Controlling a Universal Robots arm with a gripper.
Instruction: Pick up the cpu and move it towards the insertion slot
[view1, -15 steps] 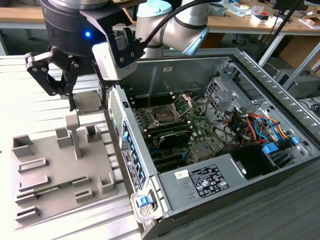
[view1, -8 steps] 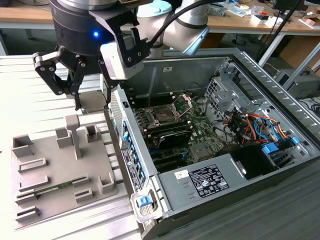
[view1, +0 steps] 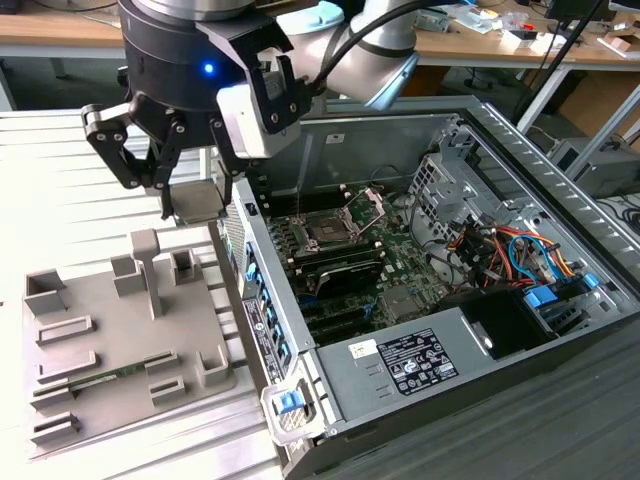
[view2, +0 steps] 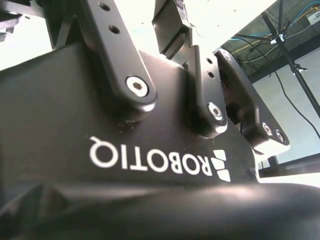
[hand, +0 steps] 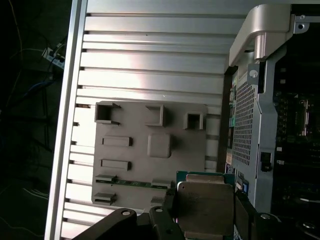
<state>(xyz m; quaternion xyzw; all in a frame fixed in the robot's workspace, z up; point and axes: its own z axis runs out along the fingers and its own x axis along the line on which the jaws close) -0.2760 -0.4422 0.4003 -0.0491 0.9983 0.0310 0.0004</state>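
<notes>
The cpu (view1: 196, 200), a flat square chip with a dull silvery top, hangs in the air above the far edge of the grey fixture plate (view1: 120, 340), close to the computer case's side wall. My gripper (view1: 193, 192) is shut on the cpu, one finger on each side. The first wrist view shows the cpu (hand: 205, 206) between the dark fingers (hand: 166, 216), with the fixture plate (hand: 125, 130) below it. The insertion slot (view1: 325, 232) lies on the motherboard to the exterior view's right of the cpu, its silver retention bracket (view1: 368, 203) hinged open.
The open computer case (view1: 400, 360) holds drive cages, cables and a power supply. Its raised side wall (view1: 262, 300) stands between the fixture plate and the motherboard. A thin green memory stick (view1: 100, 376) lies on the plate. Ribbed metal table (hand: 150, 60) surrounds the plate.
</notes>
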